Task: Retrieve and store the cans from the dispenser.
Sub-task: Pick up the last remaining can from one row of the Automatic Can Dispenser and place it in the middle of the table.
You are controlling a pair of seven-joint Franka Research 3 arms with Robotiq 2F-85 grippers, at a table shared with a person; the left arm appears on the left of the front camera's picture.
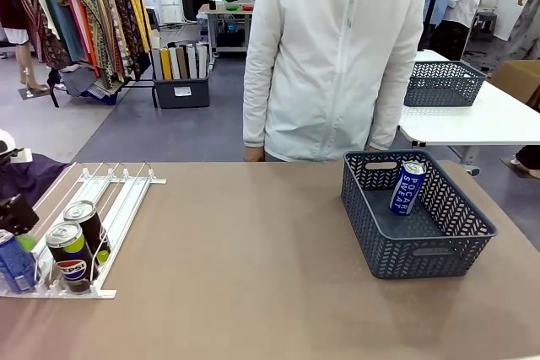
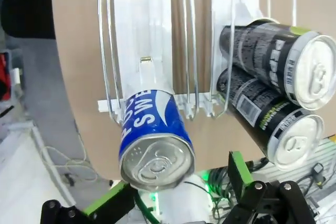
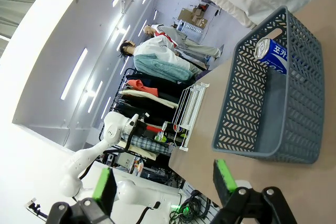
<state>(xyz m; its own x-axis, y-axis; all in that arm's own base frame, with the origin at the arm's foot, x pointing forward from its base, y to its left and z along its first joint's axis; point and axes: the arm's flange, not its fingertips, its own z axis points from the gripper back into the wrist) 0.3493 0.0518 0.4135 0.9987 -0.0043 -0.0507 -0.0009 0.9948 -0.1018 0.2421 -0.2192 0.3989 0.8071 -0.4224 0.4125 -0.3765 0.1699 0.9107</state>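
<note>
Left gripper (image 2: 176,191) spread, straddling blue Pocari Sweat can (image 2: 152,129) at dispenser (image 2: 142,35) front: centre on body, clamp squarely, lift straight out. Right gripper (image 3: 163,182) spread, empty.

Your brown tabletop (image 1: 253,276) runs the full width of the front view, and past its far edge you see grey floor (image 1: 160,128). At the far left stands a clothes rack (image 1: 84,6) hung with colourful garments. Just beside it on the floor is a dark bin (image 1: 181,90) holding upright boards. Farther back you can make out a small table (image 1: 226,13) with red and green items on it. To your right, a white table (image 1: 481,124) carries a dark grey perforated basket (image 1: 443,83), with a cardboard box (image 1: 519,77) near its right end. In the right wrist view, long light strips (image 3: 73,74) line a white ceiling.
</note>
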